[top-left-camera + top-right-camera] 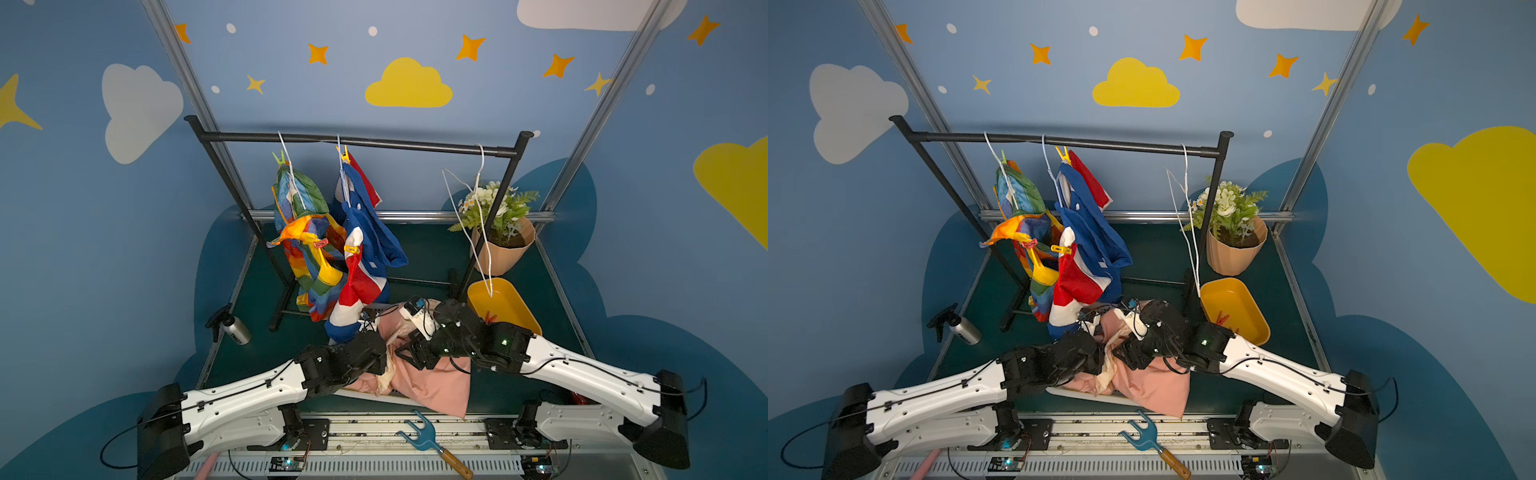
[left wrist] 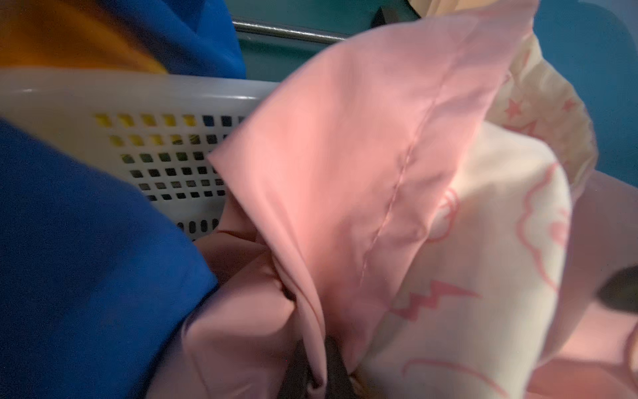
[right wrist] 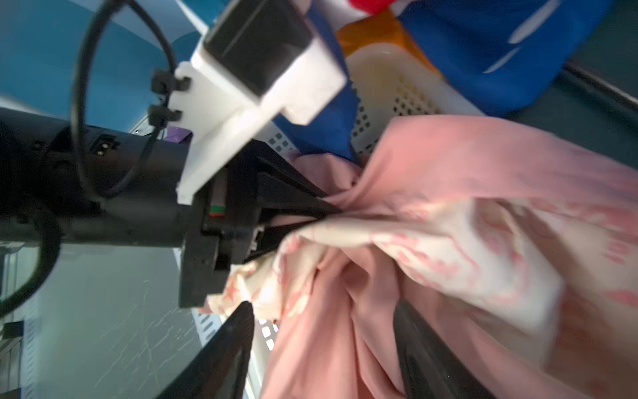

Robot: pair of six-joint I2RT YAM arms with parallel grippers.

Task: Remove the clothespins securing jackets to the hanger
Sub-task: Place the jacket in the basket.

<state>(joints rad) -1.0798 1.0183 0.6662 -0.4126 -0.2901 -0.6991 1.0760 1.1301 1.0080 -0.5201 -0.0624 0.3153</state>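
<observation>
**At the table's near middle, two pincers meet on a pink jacket**

At the near centre of the dark green table, the plain pink zip jacket with its cream printed lining lies crumpled over a white perforated plastic basket. The left gripper is pressed together, pinching a fold of that jacket. The right gripper is spread wide, with its fingers on either side of the pink cloth and not clamping it.

At eleven o'clock from them, the rainbow-striped jacket and the blue, white and red jacket hang from the black metal rail. A green clothespin and an upper yellow clothespin sit by the hooks. A pinkish-red clothespin and a lower yellow clothespin sit further down.

At two o'clock, a yellow plastic tub holds a red clothespin. An empty white wire hanger hangs above the tub.
</observation>
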